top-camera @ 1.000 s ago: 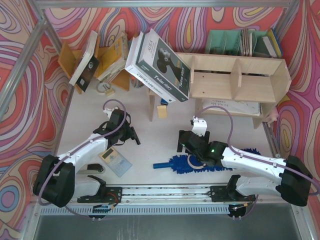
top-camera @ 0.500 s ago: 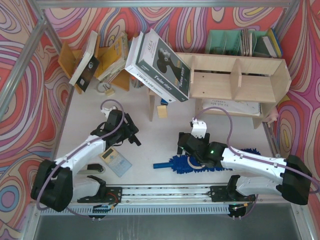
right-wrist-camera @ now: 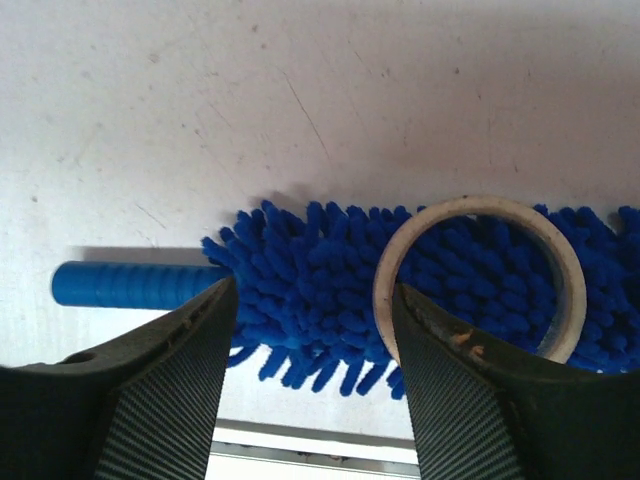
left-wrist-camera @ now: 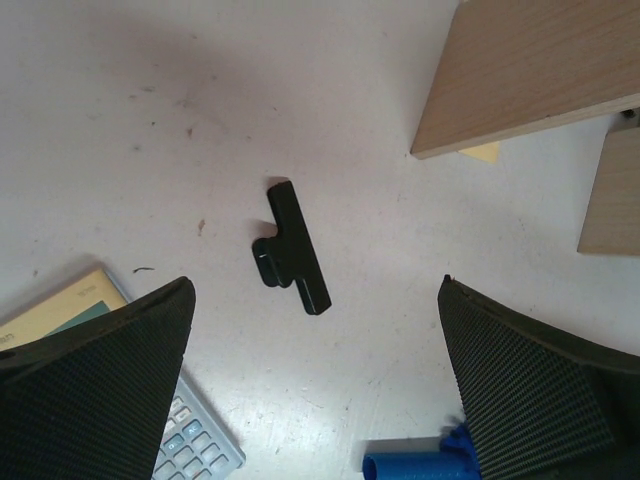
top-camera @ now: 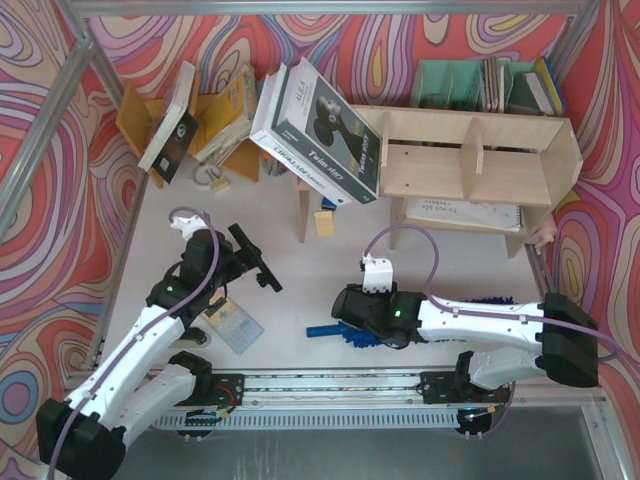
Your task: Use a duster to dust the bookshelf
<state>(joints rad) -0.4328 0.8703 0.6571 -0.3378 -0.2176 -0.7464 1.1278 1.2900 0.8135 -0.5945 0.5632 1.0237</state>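
The duster [top-camera: 322,329] lies on the table near the front edge, handle pointing left. Its fluffy blue head [right-wrist-camera: 320,280] sits between the fingers [right-wrist-camera: 170,380] of my right gripper [right-wrist-camera: 315,370], just right of the handle [right-wrist-camera: 130,285]; the jaws straddle the fibres with a gap still showing. A white tape ring [right-wrist-camera: 480,275] rests on the head by the right finger. My left gripper [top-camera: 255,262] hangs wide open over bare table and a small black clip [left-wrist-camera: 292,250], holding nothing. The plywood bookshelf [top-camera: 470,150] stands at the back right.
A large boxed book [top-camera: 320,130] leans on the shelf's left end. A calculator [top-camera: 228,322] lies by the left arm. An orange book rack [top-camera: 215,115] and a teal organiser [top-camera: 480,85] stand at the back. A notebook [top-camera: 465,212] lies under the shelf.
My left gripper has opened fully and its arm has pulled back to the left. My right gripper has moved toward the front edge of the table, its jaws narrowing.
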